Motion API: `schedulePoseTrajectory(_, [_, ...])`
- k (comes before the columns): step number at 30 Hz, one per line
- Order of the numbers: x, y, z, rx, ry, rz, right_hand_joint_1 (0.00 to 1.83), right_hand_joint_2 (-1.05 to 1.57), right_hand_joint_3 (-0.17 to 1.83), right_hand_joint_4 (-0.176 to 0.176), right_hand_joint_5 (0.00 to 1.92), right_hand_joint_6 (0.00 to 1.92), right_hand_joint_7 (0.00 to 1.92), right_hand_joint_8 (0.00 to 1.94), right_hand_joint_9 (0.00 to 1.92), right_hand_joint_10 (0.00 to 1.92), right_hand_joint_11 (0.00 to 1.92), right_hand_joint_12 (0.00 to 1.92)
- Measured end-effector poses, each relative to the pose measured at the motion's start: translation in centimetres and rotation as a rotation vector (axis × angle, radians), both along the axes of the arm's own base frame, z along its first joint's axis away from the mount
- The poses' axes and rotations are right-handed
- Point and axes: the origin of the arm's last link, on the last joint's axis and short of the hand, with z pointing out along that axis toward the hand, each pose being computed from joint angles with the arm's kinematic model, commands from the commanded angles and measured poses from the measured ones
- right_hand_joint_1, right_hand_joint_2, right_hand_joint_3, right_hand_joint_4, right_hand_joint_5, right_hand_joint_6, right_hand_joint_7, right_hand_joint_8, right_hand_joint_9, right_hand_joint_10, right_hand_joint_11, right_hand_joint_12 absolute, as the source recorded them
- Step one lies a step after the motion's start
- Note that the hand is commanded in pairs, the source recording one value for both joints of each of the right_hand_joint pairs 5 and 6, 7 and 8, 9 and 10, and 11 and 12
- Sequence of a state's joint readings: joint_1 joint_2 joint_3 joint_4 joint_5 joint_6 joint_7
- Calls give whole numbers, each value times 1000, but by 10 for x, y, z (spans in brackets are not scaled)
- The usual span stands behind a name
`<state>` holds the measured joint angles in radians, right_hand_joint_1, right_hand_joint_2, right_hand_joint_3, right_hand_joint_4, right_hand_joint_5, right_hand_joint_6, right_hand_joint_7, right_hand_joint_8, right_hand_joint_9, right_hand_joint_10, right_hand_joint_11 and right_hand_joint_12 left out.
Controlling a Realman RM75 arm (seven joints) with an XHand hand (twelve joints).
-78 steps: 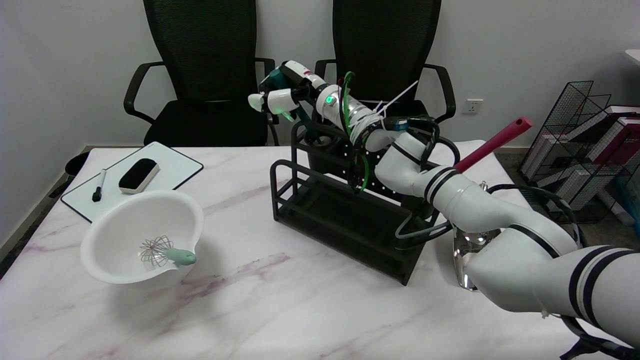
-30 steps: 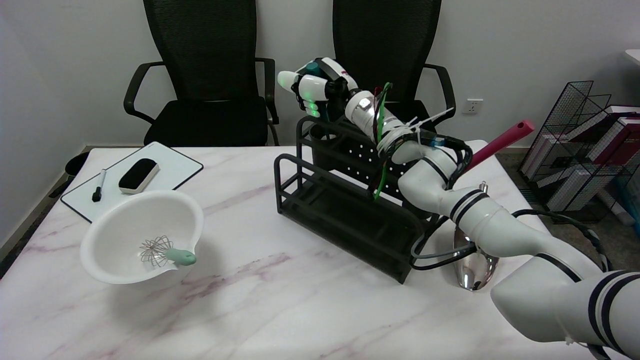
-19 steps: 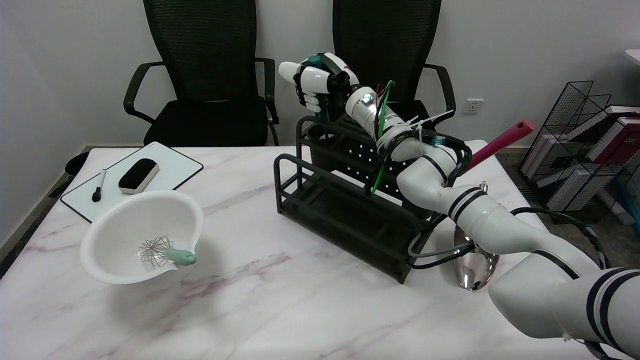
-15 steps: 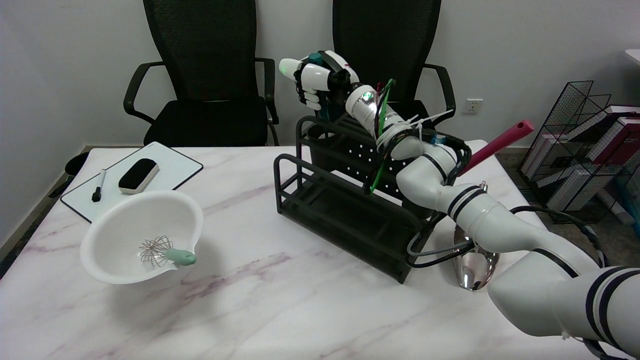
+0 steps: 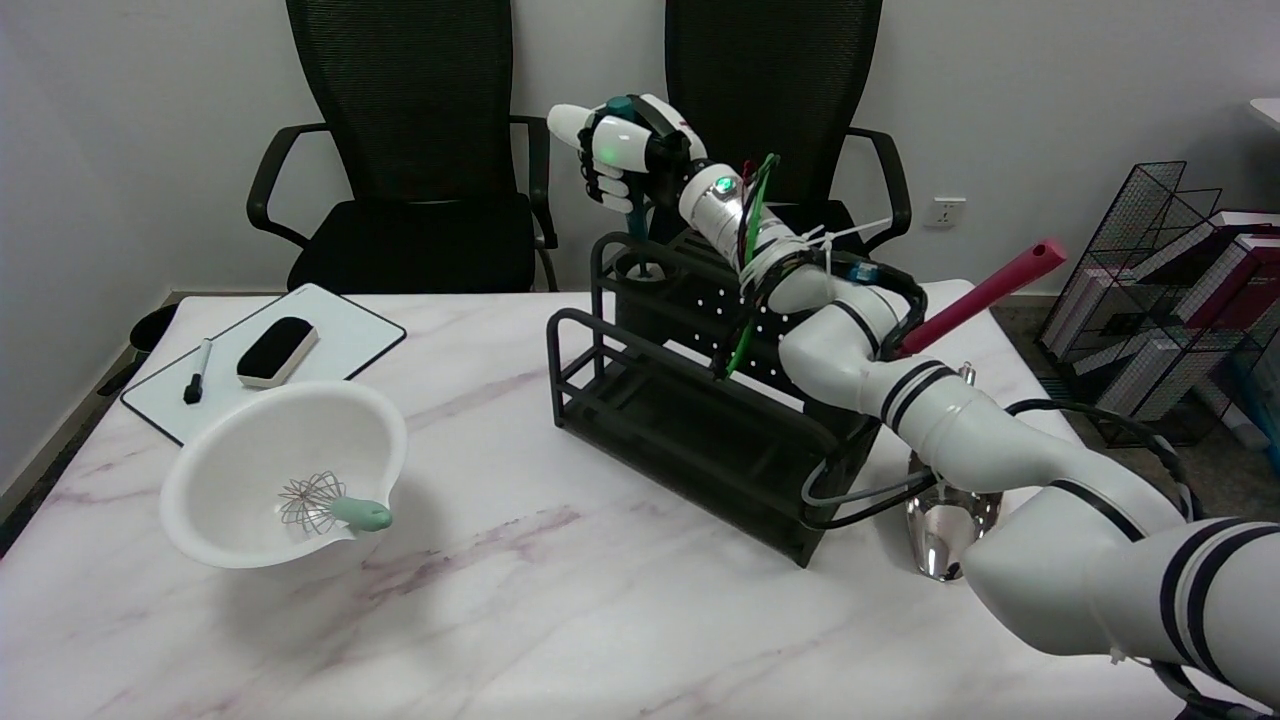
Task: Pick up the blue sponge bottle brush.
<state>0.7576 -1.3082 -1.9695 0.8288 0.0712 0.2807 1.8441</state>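
Fingers of my right hand (image 5: 622,150) wrap the teal handle of the blue sponge bottle brush (image 5: 634,212), holding it above the black rack's (image 5: 690,420) far cup.

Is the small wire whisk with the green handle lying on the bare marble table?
No, the small wire whisk with the green handle lies inside the white plastic bowl.

Brush (image 5: 637,212) mostly hidden: handle wrapped inside the right hand (image 5: 622,150), lower end sunk out of sight in the rack (image 5: 700,440) cup at its far end, only pale top of sponge visible. Red handle (image 5: 985,290) base concealed behind the right arm. Shiny object (image 5: 940,530) near the desk's right edge partly covered, unidentifiable.
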Motion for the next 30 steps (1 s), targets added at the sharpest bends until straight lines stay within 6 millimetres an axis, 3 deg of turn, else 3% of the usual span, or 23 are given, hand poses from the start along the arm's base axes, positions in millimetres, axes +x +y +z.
schedulePoseTrajectory(17, [6, -7, -5, 10, -21, 11, 959, 1571, 432, 0, 1920, 1920, 1920, 1920, 1920, 1920, 1920, 1920])
schedulePoseTrajectory(30, [9, -8, 10, -9, -9, 32, 961, 1571, 425, 0, 1920, 1920, 1920, 1920, 1920, 1920, 1920, 1920])
